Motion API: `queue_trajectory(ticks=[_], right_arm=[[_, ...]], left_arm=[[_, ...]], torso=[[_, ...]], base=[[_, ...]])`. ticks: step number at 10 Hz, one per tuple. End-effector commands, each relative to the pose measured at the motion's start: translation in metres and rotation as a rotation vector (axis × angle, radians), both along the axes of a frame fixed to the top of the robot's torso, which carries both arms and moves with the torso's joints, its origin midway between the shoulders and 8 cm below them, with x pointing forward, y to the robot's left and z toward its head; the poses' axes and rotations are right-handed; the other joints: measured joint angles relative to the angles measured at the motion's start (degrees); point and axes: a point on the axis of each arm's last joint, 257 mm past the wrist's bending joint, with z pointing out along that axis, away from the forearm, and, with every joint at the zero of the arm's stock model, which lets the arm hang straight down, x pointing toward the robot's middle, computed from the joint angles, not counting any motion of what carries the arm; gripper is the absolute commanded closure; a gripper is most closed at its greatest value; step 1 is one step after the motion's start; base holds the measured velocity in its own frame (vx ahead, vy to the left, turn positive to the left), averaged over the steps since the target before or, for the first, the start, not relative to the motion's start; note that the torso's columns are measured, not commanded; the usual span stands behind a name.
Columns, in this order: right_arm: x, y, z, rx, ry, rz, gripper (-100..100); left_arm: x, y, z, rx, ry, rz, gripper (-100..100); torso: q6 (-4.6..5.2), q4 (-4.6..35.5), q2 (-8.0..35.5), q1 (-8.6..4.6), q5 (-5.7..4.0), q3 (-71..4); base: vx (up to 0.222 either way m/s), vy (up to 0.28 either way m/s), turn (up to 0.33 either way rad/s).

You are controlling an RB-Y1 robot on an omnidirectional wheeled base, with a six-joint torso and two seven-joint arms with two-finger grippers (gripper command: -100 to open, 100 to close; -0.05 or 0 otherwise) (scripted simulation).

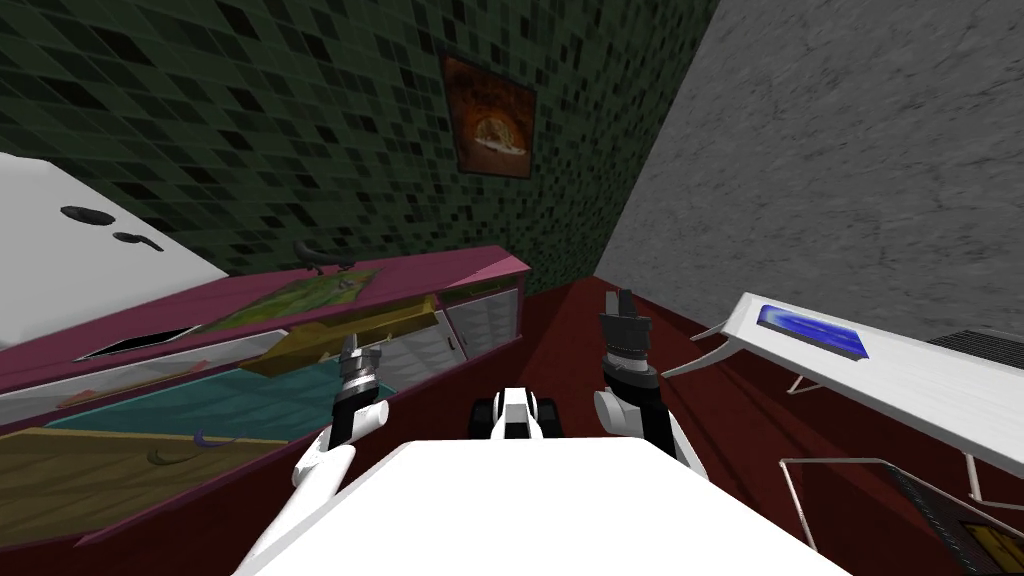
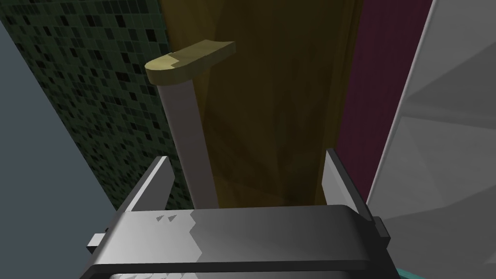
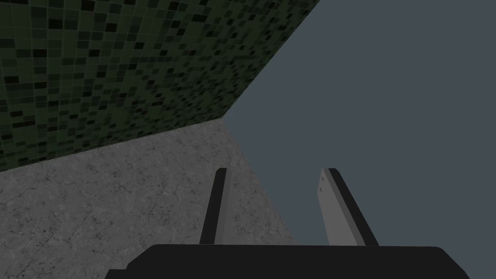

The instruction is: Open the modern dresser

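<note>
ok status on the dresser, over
Left gripper jaws open, grey handle between them, not clamped. Yellow-brown panel of the dresser ajar. Right gripper open, raised, idle. No obstruction seen.

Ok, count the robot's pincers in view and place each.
2. The left grey two-bladed pincer is at the flat yellow-brown dresser panel; the right pincer is raised above the dark red floor.

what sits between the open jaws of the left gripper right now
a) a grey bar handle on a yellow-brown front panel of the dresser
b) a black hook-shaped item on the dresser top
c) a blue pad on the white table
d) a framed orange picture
a: in the left wrist view the grey bar handle rises along the yellow-brown front panel, between the open jaws of the left gripper, which are not clamped on it.
</note>
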Motion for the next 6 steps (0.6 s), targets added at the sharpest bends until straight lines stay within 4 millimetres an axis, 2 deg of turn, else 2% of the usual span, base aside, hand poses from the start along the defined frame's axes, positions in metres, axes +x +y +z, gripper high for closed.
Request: queue_trajectory(ticks=[1, 6], right_arm=[[0.000, 0.000, 0.000, 0.000, 0.000, 0.000, 0], [0.000, 0.000, 0.000, 0.000, 0.000, 0.000, 0]], left_arm=[[-0.001, 0.001, -0.004, -0.007, 0.009, 0.003, 0], [-0.004, 0.002, -0.016, -0.021, 0.035, 0.009, 0]], torso=[[-0.02, -0.1, -0.1, 0.13, 0.13, -0.1], [-0.02, -0.4, -0.3, 0.53, 0.56, -0.1]], base=[[0.000, 0.000, 0.000], [0.000, 0.000, 0.000]])
